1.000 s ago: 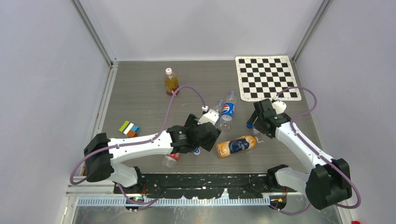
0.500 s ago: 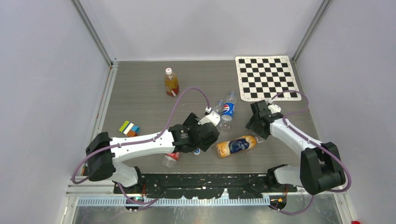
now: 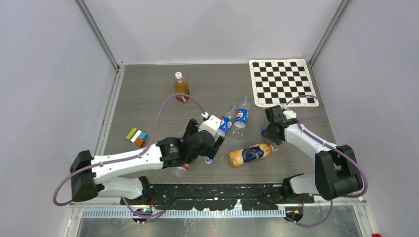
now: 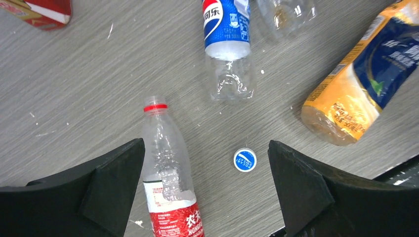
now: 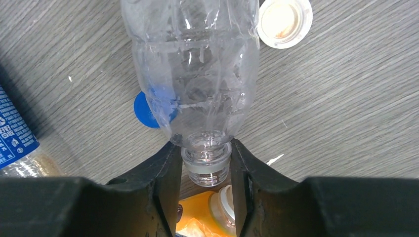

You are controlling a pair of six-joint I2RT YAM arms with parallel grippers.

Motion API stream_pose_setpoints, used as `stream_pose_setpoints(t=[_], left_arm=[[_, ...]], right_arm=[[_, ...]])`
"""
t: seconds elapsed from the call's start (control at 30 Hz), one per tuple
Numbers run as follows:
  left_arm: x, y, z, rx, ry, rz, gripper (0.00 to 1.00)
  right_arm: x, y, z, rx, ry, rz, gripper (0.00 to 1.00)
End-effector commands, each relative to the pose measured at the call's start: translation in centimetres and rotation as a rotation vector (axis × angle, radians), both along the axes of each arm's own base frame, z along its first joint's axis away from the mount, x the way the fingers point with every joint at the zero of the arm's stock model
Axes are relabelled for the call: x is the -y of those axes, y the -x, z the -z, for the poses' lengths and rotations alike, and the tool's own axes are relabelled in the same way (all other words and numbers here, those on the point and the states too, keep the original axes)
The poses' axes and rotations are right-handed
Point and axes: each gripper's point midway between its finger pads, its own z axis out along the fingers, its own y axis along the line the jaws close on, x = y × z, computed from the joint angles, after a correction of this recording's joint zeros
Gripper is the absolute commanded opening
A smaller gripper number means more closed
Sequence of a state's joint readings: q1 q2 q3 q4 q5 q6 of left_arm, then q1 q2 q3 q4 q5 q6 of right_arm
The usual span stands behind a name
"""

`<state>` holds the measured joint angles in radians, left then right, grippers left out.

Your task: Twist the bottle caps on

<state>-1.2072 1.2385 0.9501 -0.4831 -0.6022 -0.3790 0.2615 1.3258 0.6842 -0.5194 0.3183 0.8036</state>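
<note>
The table [image 3: 148, 108] is strewn with lying bottles [image 3: 250, 154], a blue cap [image 4: 244, 160], a checkerboard [image 3: 282, 81] and what seem coloured blocks [image 3: 136, 136]; an upright bottle [image 3: 181, 87] is set apart

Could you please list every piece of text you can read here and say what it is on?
"可乐", on the blue-label bottle.
"农夫" and "NONGFU", on the red-label bottle.
Orange bottle: label print too blurred to read.
Blue cap: a white mark, no readable words.

Blue-label bottle [image 4: 226, 29] reads 可乐; red-label bottle [image 4: 168, 173] 农夫.
</note>
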Motion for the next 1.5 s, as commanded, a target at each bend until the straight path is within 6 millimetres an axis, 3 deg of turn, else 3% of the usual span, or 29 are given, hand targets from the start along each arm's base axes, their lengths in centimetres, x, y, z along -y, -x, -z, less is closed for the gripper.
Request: stream_pose_setpoints(t=[0.0, 0.2, 0.27, 0.33, 0.53, 0.7, 0.8, 0.97, 1.23, 1.47], left_arm=[[1.3, -0.3, -3.8, 0.089, 0.165, 0.063, 0.98], [1.0, -0.5, -6.5, 0.192, 0.155, 0.149, 0.98], [0.9, -0.5, -7.2, 0.238, 0.121, 0.2, 0.98], [1.1, -0.5, -7.9, 0.29, 0.068, 0.275, 0.98], [1.2, -1.2, -9.9, 0.538, -0.151, 0.492, 0.98], [2.2, -1.1, -11.8, 0.881, -0.292, 0.665, 0.98], [2.8, -1.3, -12.2, 0.975, -0.351, 0.703, 0.98], [3.8, -2.3, -12.1, 1.007, -0.388, 0.758, 0.98], [3.9, -3.5, -12.3, 0.932, -0.277, 0.932, 0.98], [3.2, -3.4, -10.1, 0.758, -0.223, 1.077, 0.98]], right_arm=[[0.7, -0.8, -1.9, 0.056, 0.037, -0.002, 0.22], [1.1, -0.8, -6.2, 0.117, 0.06, -0.056, 0.03], [0.5, -0.8, -8.0, 0.146, 0.047, -0.118, 0.01], [-0.8, -1.1, -10.7, 0.194, 0.011, -0.212, 0.01], [-5.4, 1.4, -16.0, 0.181, -0.104, -0.506, 0.01], [-9.3, 4.3, -19.5, 0.133, -0.216, -0.702, 0.01], [-11.5, 6.2, -21.3, 0.092, -0.301, -0.793, 0.01], [-13.4, 8.1, -22.7, 0.054, -0.356, -0.89, 0.01], [-16.4, 10.4, -22.1, -0.055, -0.44, -1.014, 0.01], [-18.5, 12.1, -22.4, -0.117, -0.549, -1.116, 0.01]])
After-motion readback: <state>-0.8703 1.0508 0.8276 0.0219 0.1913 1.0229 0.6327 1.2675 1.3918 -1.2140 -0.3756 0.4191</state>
